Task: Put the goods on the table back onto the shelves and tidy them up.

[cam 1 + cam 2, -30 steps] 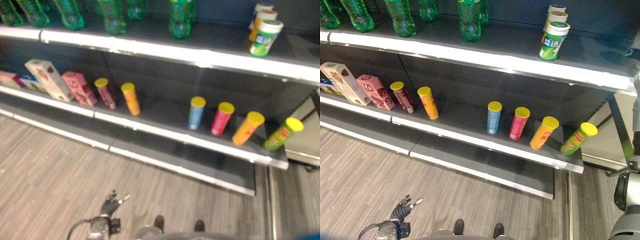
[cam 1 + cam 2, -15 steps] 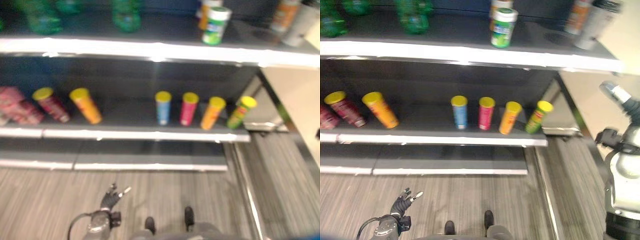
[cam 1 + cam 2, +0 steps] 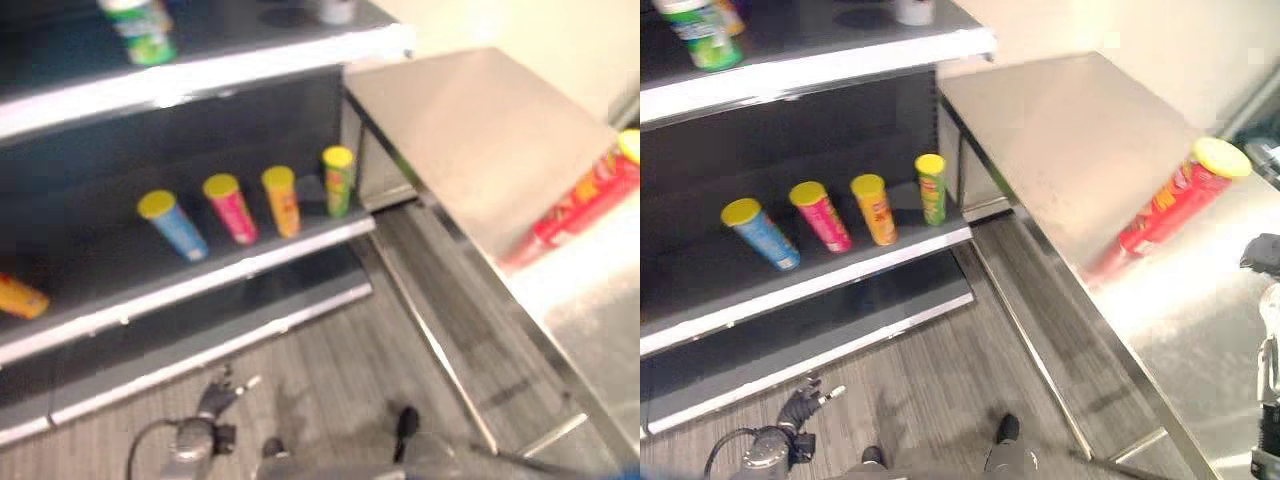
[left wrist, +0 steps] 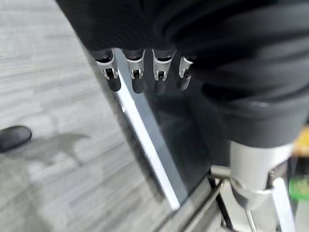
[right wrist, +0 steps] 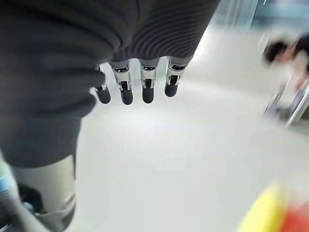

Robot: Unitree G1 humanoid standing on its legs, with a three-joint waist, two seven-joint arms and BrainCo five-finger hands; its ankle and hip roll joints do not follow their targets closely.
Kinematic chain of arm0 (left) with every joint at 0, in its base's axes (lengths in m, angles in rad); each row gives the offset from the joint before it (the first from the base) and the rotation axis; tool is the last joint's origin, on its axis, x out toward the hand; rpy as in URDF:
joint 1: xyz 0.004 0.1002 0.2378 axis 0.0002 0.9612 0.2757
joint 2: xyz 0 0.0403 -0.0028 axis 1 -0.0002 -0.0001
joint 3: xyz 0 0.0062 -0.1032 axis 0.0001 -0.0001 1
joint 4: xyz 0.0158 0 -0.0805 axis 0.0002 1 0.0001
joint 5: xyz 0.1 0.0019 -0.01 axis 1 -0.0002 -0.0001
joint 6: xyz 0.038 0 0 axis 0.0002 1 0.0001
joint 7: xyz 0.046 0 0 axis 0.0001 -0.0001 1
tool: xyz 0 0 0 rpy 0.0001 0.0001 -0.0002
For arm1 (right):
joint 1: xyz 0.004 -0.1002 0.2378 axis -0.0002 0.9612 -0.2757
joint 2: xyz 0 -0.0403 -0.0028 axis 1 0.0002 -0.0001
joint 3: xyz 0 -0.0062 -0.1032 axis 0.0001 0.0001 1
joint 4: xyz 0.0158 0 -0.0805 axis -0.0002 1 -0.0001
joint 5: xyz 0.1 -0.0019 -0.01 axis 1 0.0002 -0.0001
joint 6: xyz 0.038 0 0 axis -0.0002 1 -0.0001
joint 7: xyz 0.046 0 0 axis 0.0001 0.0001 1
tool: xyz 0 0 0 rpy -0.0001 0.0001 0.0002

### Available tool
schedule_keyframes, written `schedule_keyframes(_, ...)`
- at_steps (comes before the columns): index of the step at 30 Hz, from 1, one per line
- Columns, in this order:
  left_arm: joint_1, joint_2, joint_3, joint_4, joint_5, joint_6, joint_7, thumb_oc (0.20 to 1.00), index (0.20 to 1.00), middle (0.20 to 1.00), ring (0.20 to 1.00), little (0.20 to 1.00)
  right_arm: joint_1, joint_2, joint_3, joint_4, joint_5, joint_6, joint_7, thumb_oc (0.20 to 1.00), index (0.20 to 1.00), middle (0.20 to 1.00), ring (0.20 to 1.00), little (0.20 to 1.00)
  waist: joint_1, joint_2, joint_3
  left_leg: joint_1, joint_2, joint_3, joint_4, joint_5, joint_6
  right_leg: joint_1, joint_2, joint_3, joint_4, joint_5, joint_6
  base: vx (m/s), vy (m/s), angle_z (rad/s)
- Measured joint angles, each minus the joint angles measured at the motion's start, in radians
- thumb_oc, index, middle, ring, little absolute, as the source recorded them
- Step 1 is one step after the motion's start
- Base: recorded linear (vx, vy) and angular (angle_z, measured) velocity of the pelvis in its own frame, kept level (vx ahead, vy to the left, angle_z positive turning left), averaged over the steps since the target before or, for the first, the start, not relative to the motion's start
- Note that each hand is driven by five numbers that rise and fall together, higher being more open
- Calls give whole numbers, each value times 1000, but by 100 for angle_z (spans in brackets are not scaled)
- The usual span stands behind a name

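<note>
Silver fingers of the left hand (image 4: 140, 72) hang relaxed over the grey floor (image 3: 940, 380), grasping nothing; the right hand (image 5: 135, 82) is likewise released. A red cylindrical can with a yellow lid (image 3: 1175, 205) stands on the steel table (image 3: 1070, 130). Four yellow-lidded cans, blue (image 3: 760, 232), pink (image 3: 822, 215), orange (image 3: 874, 208) and green (image 3: 932, 188), stand on the dark shelf (image 3: 840, 275).

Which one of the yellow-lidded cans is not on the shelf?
The red can, standing alone on the steel table. The blue, pink, orange and green cans stand in a row on the shelf.
</note>
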Motion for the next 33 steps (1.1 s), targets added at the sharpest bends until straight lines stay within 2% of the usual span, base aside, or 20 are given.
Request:
schedule_keyframes(1, -11, -18, 23, -4, 0, 0, 2, 1000, 1000, 1000, 1000, 1000, 18, 13, -8, 0, -7, 7, 0, 1000, 1000, 1000, 1000, 1000, -18, 4, -2, 14, 22, -10, 16, 8, -10, 25, 23, 1, -13, -6, -9, 254, -379, -28)
schedule_keyframes(5, -41, -23, 22, -14, -3, -3, 1, 1000, 1000, 1000, 1000, 1000, 51, 13, -99, 1, 17, 4, -10, 1000, 1000, 1000, 1000, 1000, -54, 8, -10, 21, 48, -26, 26, 14, -21, 66, 40, -29, -26, -26, -2, 128, -288, 16)
schedule_keyframes(9, -52, -13, 23, -17, -13, -2, -1, 1000, 1000, 1000, 1000, 1000, 54, 2, -78, 32, 134, -24, 43, 1000, 1000, 1000, 1000, 1000, -59, -2, -15, -9, 70, -41, 54, 14, -21, 56, 56, -45, -14, -43, -14, 41, -236, 9)
schedule_keyframes(10, -52, 6, 23, -16, -31, -1, -2, 1000, 1000, 1000, 1000, 1000, 60, 0, -21, 79, 224, -26, 94, 1000, 1000, 1000, 1000, 1000, -33, -27, -15, -28, 83, -85, 110, 17, -15, 40, 65, -31, 3, -61, -36, 82, -135, -15)
schedule_keyframes(11, -50, 11, 22, -16, -31, 1, -3, 1000, 1000, 1000, 1000, 1000, 61, -1, -6, 99, 246, -24, 111, 1000, 1000, 1000, 1000, 1000, -28, -37, -16, -41, 83, -124, 130, 24, -5, 38, 65, -28, 2, -61, -37, 58, -69, -18)
schedule_keyframes(12, -49, 12, 19, -17, -32, 2, -6, 1000, 1000, 1000, 1000, 1000, 63, -1, 1, 116, 276, -18, 132, 1000, 1000, 1000, 1000, 1000, -13, -45, -17, -65, 77, -190, 164, 34, -1, 47, 65, -19, -11, -58, -52, 88, -92, 9)
schedule_keyframes(13, -58, 17, 7, -16, -32, 4, -9, 1000, 1000, 1000, 1000, 1000, 73, 1, 0, 117, 307, -16, 144, 1000, 1000, 1000, 1000, 1000, -16, -75, -7, -135, 36, -305, 207, -20, -44, 56, 53, -5, -44, -42, -82, 37, -29, -3)
schedule_keyframes(14, -58, 17, -5, -18, -32, 4, -15, 1000, 1000, 1000, 1000, 1000, 68, -2, 6, 115, 323, -9, 163, 1000, 1000, 1000, 1000, 1000, 13, -97, -6, -146, -51, -416, 122, -59, -59, 65, 27, 32, -93, 3, -100, 64, -28, -9)
schedule_keyframes(15, -55, 13, -8, -22, -32, 5, -22, 1000, 1000, 1000, 1000, 1000, 49, -7, 10, 122, 330, -9, 174, 1000, 1000, 1000, 1000, 1000, 21, -99, -5, -181, -96, -422, 82, -59, -45, 70, 20, 35, -135, 23, -83, 54, 10, -38)
schedule_keyframes(17, -31, 11, -20, -22, -33, 3, -22, 1000, 1000, 1000, 1000, 1000, -37, -30, 81, 186, 331, -4, 189, 1000, 1000, 1000, 1000, 1000, 43, -70, -3, -199, -164, -545, 21, -61, -21, 60, 35, 71, -158, 40, -70, 85, 89, -83)
schedule_keyframes(18, -6, 12, -20, -20, -39, 6, -29, 1000, 1000, 1000, 1000, 1000, -56, -32, 149, 218, 329, 1, 213, 1000, 1000, 1000, 1000, 1000, 78, -56, -8, -199, -187, -568, 65, -38, 21, 66, 40, 95, -167, 42, -63, 86, 110, -103)
schedule_keyframes(20, 0, 19, -18, -18, -54, 6, -31, 1000, 1000, 1000, 1000, 1000, -32, -33, 177, 230, 328, 8, 233, 1000, 1000, 1000, 1000, 1000, 66, -66, -10, -193, -185, -508, 62, -32, 31, 86, 25, 88, -184, 37, -43, 71, 99, -35)
schedule_keyframes(21, 6, 21, -18, -19, -61, 6, -33, 1000, 1000, 1000, 1000, 1000, -30, -31, 175, 231, 328, 20, 239, 1000, 1000, 1000, 1000, 1000, 58, -60, -8, -184, -187, -490, 38, -25, 39, 84, 14, 83, -178, 31, -21, 76, 105, -5)
schedule_keyframes(23, 12, 43, -19, -27, -63, 5, -40, 1000, 1000, 1000, 1000, 1000, -37, -31, 176, 221, 325, 24, 254, 1000, 1000, 1000, 1000, 1000, 47, -78, -18, -148, -199, -448, -1, -11, 56, 84, -9, 88, -178, 22, -2, 72, 108, -28)
schedule_keyframes(28, 38, 51, -18, -27, -63, 2, -41, 1000, 1000, 1000, 1000, 1000, -37, -98, 245, 235, 254, 48, 279, 1000, 1000, 1000, 1000, 1000, 32, -67, -22, -109, -198, -427, -17, -6, 55, 108, -9, 90, -183, 32, 11, 23, 56, -13)
schedule_keyframes(30, 54, 41, -19, -27, -63, 2, -42, 1000, 1000, 1000, 1000, 1000, -35, -172, 292, 238, 187, 66, 289, 1000, 1000, 1000, 1000, 1000, 25, -58, -26, -101, -190, -420, -16, 8, 59, 113, -4, 88, -183, 46, 15, 29, 38, -5)
schedule_keyframes(31, 59, 34, -18, -27, -63, 1, -42, 1000, 1000, 1000, 1000, 1000, -35, -179, 288, 238, 169, 68, 289, 1000, 1000, 1000, 1000, 1000, 25, -57, -27, -91, -187, -420, -22, 13, 57, 115, 2, 89, -183, 53, 18, 38, 38, -1)
schedule_keyframes(33, 67, 26, -19, -27, -62, 1, -43, 1000, 1000, 1000, 1000, 1000, -36, -184, 286, 238, 140, 68, 287, 1000, 1000, 1000, 1000, 1000, 26, -54, -27, -77, -182, -420, -33, 20, 47, 126, 10, 87, -178, 57, 5, 42, 21, 2)
